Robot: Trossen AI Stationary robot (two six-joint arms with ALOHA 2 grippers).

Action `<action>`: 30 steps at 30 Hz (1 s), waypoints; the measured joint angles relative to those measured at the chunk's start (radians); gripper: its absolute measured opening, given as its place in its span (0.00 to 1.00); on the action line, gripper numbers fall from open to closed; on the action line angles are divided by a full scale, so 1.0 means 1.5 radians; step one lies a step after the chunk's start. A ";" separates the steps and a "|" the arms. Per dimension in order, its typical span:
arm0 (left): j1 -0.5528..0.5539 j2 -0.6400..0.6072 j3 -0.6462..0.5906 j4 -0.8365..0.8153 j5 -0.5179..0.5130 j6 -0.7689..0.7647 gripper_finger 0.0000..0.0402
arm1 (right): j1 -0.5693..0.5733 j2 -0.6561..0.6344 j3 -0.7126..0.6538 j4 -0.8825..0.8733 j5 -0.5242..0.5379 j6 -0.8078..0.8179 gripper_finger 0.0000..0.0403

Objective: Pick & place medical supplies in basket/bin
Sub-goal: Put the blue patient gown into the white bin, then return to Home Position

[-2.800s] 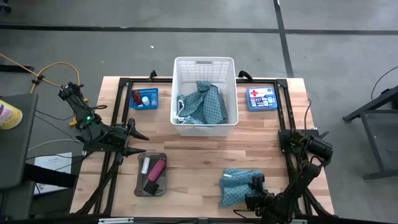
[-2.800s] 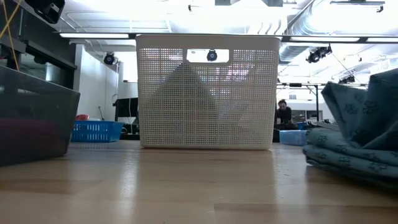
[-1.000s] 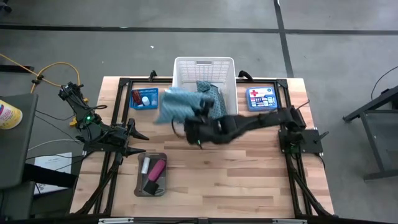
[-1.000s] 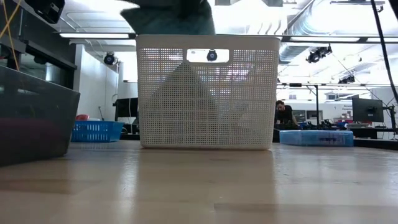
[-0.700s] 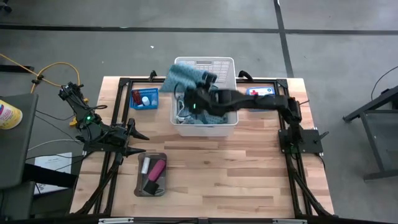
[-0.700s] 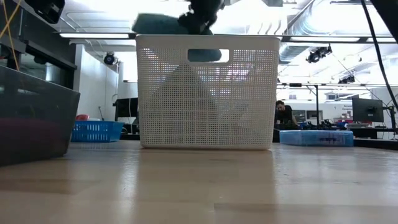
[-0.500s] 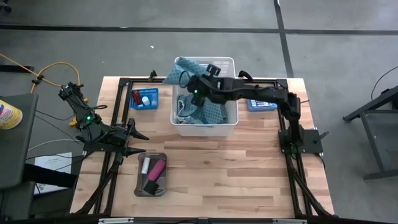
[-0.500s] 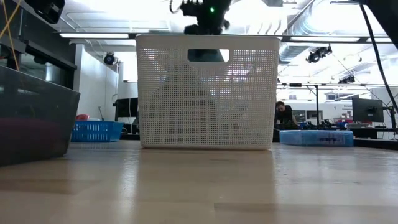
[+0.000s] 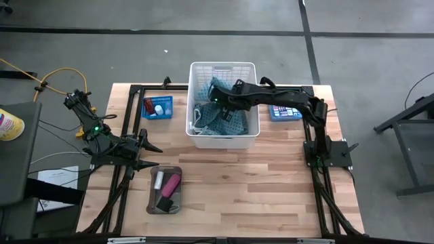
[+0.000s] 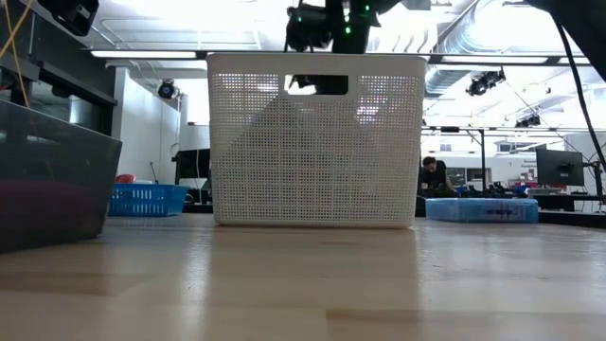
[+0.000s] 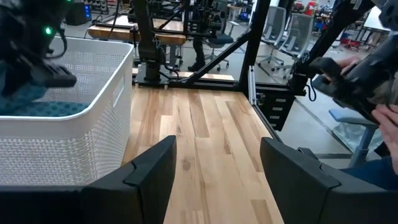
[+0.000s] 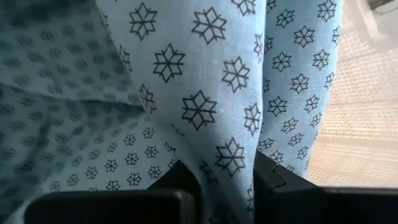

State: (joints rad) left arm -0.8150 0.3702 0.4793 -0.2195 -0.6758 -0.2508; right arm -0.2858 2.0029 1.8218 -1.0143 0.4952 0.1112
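Note:
A teal cloth with star marks (image 12: 205,93) hangs from my right gripper (image 9: 218,100), which is shut on it above the large white slotted basket (image 9: 249,122). More teal cloth (image 9: 227,118) lies on the basket's floor. In the low view the right gripper (image 10: 327,28) stands just over the basket's rim (image 10: 315,59). My left gripper (image 9: 146,152) waits open at the table's left, level, nothing between its fingers (image 11: 152,174). A pink cylinder (image 9: 171,183), a white tube and a black block lie in the grey tray (image 9: 152,196). My right gripper pinches a bunched fold of the teal cloth (image 12: 230,155) between its two fingers (image 12: 273,177). The fingers come slanting down from the table's right side. The cloth hangs below them into the white basket; where its lower end lies is hidden.
A small blue mesh basket (image 9: 157,107) with small pieces stands left of the white basket. The flat blue box with a red cross (image 9: 279,114) lies at the far right, partly under the right arm. Bare wood fills the near middle and right. A person sits far behind the table (image 10: 433,175).
My right gripper has swung from in front of the white basket toward the far edge, over its rim, tipped downward and risen. The cloth, which hung out past the basket's left wall, has come over the rim and now hangs inside.

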 joint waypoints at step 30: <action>0.000 0.000 0.000 0.000 0.002 0.000 0.56 | 0.000 -0.027 -0.018 0.034 -0.084 -0.036 0.62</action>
State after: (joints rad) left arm -0.8149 0.3702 0.4793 -0.2195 -0.6729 -0.2508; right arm -0.2863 1.9619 1.7950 -0.9628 0.3685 0.0579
